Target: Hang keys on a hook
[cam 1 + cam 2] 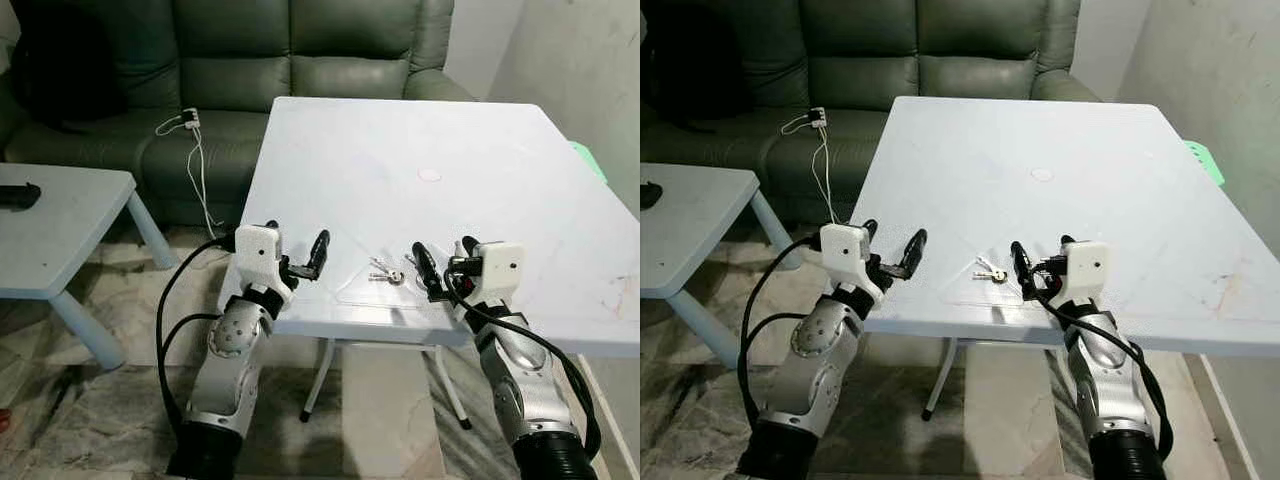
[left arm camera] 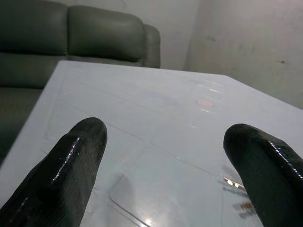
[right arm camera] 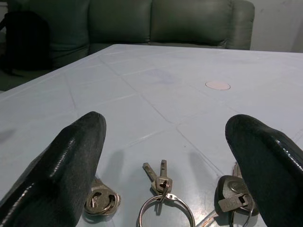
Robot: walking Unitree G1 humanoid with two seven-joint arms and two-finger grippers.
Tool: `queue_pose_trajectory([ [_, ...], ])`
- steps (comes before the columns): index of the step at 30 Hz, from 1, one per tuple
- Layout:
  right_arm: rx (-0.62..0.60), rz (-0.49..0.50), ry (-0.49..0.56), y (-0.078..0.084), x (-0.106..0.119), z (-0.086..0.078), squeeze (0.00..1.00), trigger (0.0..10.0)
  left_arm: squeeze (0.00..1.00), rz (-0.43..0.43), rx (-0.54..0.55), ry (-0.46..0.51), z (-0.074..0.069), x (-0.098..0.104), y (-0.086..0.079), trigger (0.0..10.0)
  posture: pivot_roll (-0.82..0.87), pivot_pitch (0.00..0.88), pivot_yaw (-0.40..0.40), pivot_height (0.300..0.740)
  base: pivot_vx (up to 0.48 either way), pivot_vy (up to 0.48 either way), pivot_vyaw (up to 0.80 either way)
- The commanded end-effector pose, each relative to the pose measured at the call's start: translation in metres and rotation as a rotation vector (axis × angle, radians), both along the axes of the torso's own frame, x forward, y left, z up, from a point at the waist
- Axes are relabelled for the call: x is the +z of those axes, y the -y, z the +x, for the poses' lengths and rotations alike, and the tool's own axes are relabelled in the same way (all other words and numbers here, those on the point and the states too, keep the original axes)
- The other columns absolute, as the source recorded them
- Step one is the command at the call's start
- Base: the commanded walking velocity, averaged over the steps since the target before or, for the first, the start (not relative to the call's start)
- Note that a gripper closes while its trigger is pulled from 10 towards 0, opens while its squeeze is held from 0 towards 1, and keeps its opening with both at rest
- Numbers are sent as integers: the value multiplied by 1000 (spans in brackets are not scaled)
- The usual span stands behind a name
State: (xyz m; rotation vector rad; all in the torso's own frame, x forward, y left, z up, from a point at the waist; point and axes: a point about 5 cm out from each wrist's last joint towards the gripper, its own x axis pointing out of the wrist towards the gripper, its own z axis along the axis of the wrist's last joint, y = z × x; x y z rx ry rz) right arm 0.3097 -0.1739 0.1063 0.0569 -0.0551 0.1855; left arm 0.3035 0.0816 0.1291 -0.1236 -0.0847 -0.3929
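Your right gripper [image 1: 440, 263] sits low at the near edge of the white plastic table [image 1: 420, 130], its two black fingers spread wide apart with nothing between them. From its wrist camera, the small bunch of silver metal keys on a steel split ring [image 3: 163, 198] lies flat on the tabletop at about six o'clock, just ahead of the open fingers and between their tips; more metal pieces, which look like part of the same bunch, lie close to each fingertip. From the head camera the keys [image 1: 387, 272] lie just beside the gripper, at its nine o'clock, near the table's front edge.

Your left gripper [image 1: 300, 262] hovers at the same edge, well to the other side of the keys, fingers likewise parted and empty.

Expect the bunch to be light, hard and slick, and loose: the keys will probably swing and slide on the ring once lifted. They lie very flat, so a pinch from above may skate off the smooth surface. The ring, or the key heads gathered at it, looks like the best hold, leaving the loop free for the hook. No hook is visible from here.
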Motion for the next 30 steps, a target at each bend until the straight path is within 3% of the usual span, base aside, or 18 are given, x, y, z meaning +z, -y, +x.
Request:
queue_pose_trajectory([
  [1, 4, -10, 23, -5, 9, 4, 0, 10000, 0, 19, -41, 19, -4, 4, 7, 10000, -18, 22, -58, 740, 0, 0, 0],
  [11, -31, -15, 23, -8, 13, 9, 0, 10000, 0, 15, -74, 3, -11, 2, 15, 10000, -15, 23, -65, 740, 0, 0, 0],
  [21, -170, 37, -101, -8, 3, 14, 0, 10000, 0, 15, -100, -4, -16, 2, 20, 10000, -14, 22, -69, 740, 0, 0, 0],
  [30, -266, 25, -188, -7, -10, 16, 0, 10000, 0, 8, -118, -10, -20, 1, 25, 10000, -8, 17, -73, 740, 0, 0, 0],
])
